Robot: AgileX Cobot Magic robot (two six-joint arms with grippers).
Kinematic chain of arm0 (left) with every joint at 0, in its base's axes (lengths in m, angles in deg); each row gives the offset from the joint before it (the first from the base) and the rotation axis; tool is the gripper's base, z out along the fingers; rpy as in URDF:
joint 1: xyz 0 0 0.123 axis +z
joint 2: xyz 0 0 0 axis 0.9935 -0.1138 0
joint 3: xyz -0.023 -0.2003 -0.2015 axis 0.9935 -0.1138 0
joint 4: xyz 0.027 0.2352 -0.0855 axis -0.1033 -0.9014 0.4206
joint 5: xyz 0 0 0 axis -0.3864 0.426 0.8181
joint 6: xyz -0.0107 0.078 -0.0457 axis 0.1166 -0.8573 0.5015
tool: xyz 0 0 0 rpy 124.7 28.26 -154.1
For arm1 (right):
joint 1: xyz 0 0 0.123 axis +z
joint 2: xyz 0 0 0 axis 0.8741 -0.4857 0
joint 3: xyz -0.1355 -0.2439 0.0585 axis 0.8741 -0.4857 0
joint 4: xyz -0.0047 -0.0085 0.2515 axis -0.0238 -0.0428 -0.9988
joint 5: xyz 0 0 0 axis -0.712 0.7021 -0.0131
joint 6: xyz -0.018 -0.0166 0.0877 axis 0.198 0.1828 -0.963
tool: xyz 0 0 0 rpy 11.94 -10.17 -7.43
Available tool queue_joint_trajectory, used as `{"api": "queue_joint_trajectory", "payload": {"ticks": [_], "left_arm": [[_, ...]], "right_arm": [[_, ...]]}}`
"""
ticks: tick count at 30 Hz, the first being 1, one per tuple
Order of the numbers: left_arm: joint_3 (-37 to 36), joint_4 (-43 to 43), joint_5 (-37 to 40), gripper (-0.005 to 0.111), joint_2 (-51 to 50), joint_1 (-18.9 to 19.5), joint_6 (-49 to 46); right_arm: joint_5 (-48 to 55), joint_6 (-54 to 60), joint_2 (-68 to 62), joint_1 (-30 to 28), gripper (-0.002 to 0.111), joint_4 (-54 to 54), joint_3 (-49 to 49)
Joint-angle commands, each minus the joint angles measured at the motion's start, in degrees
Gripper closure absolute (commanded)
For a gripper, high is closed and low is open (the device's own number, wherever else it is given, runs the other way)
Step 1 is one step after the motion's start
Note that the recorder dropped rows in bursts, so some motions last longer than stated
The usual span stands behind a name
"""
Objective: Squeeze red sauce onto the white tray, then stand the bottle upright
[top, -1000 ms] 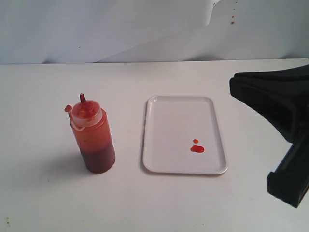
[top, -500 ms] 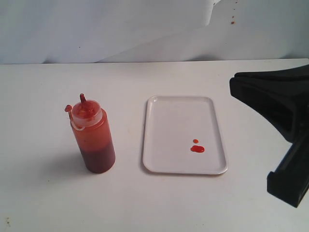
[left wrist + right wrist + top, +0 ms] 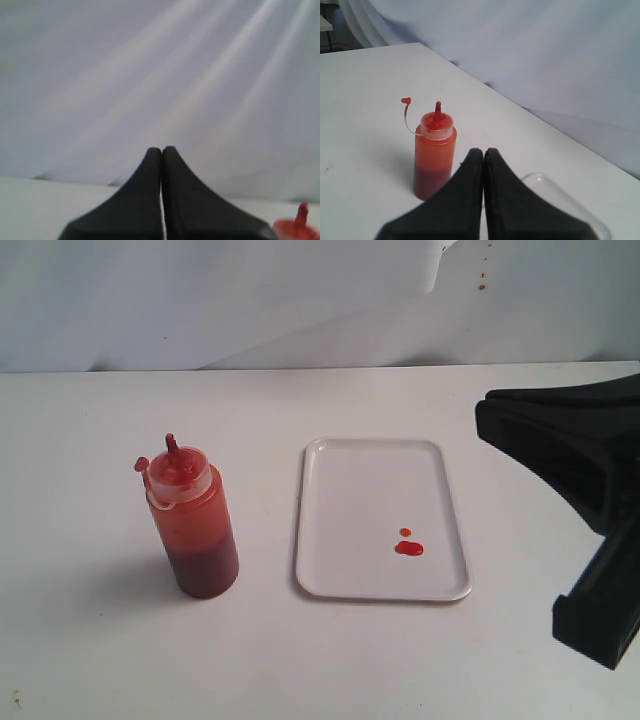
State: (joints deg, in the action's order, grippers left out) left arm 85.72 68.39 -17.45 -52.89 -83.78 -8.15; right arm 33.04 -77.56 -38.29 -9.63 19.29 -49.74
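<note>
Standing upright, translucent red-orange bottle (image 3: 195,530) | left fingers (image 3: 137,205) together | right fingers (image 3: 462,197) together

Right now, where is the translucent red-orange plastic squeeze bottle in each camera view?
Exterior view: translucent red-orange plastic squeeze bottle upright, left of the white rectangular tray.
Left wrist view: only its nozzle and domed top, at the frame edge beside the shut left fingers.
Right wrist view: whole bottle, upright, beyond the shut right fingers.
Shared landmark: pale wrinkled backdrop cloth.
</note>
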Motion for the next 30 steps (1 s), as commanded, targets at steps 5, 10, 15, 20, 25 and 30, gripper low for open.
{"api": "queue_joint_trajectory", "payload": {"ticks": [5, 10, 15, 20, 25, 30], "left_arm": [[-2.7, 2.45, 11.56, 0.107, 0.13, -0.33, -14.73], [-3.09, -0.27, 14.75, 0.107, 0.13, -0.33, -13.26], [-3.09, -7.55, 19.23, 0.107, 0.13, -0.33, -4.4], [-3.09, -7.55, 20.33, 0.107, 0.13, -0.33, -4.4], [-3.09, -5.62, 20.3, 0.107, 0.13, -0.33, -4.27], [-3.09, -4.45, 20.39, 0.107, 0.13, -0.33, -4.27]], "right_arm": [[-0.35, -0.27, 0.15, 0.02, 0.108, -0.11, -0.15], [-0.35, -0.27, 0.15, 0.02, 0.108, -0.11, -0.15], [-0.35, -0.27, 0.15, 0.02, 0.108, -0.11, -0.15], [-0.35, -0.27, 0.15, 0.02, 0.108, -0.11, -0.15], [-0.35, -0.27, 0.15, 0.02, 0.108, -0.11, -0.15], [-0.35, -0.27, 0.15, 0.02, 0.108, -0.11, -0.15]]}}
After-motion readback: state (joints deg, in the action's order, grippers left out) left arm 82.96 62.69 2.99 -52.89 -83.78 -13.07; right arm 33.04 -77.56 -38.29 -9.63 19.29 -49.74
